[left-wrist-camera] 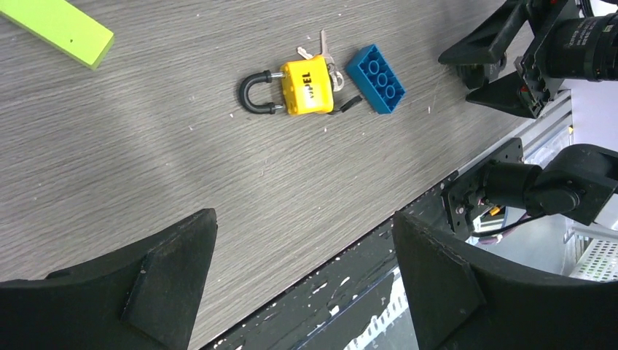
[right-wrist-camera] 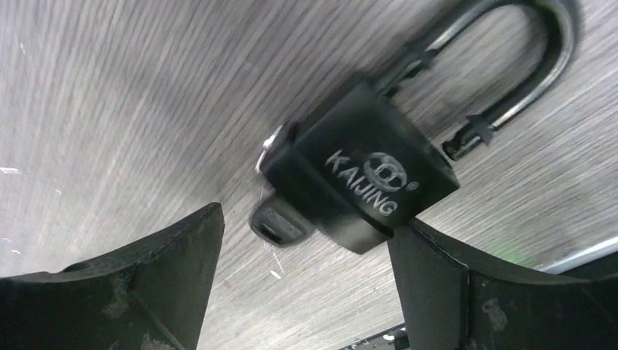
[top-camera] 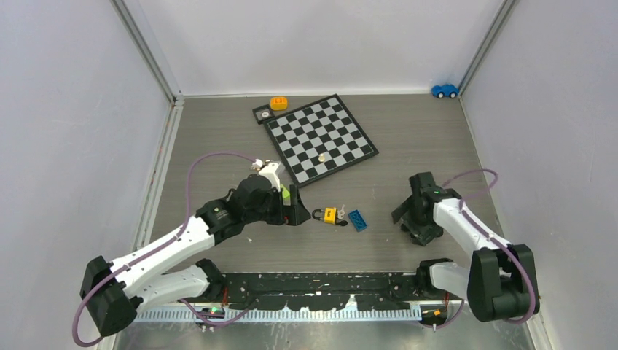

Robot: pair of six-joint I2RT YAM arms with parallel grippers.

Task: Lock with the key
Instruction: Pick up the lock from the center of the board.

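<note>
The key (left-wrist-camera: pixel 325 58) lies on the counter (left-wrist-camera: pixel 146 160) against the yellow padlock (left-wrist-camera: pixel 307 86), well ahead of the released, empty left end effector (left-wrist-camera: pixel 302 219). The right end effector (right-wrist-camera: pixel 306 219), also released, hovers over a black padlock (right-wrist-camera: pixel 361 182). The key is ungrasped, so the locking probably remains to be done.

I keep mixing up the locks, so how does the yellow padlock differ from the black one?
The yellow padlock has a yellow body and black shackle; the black padlock, marked KAIJING, has a grey metal shackle. The yellow padlock lies beside the blue brick with silvery keys at its base; the black padlock lies by the right gripper. Both lie flat on the table.
</note>
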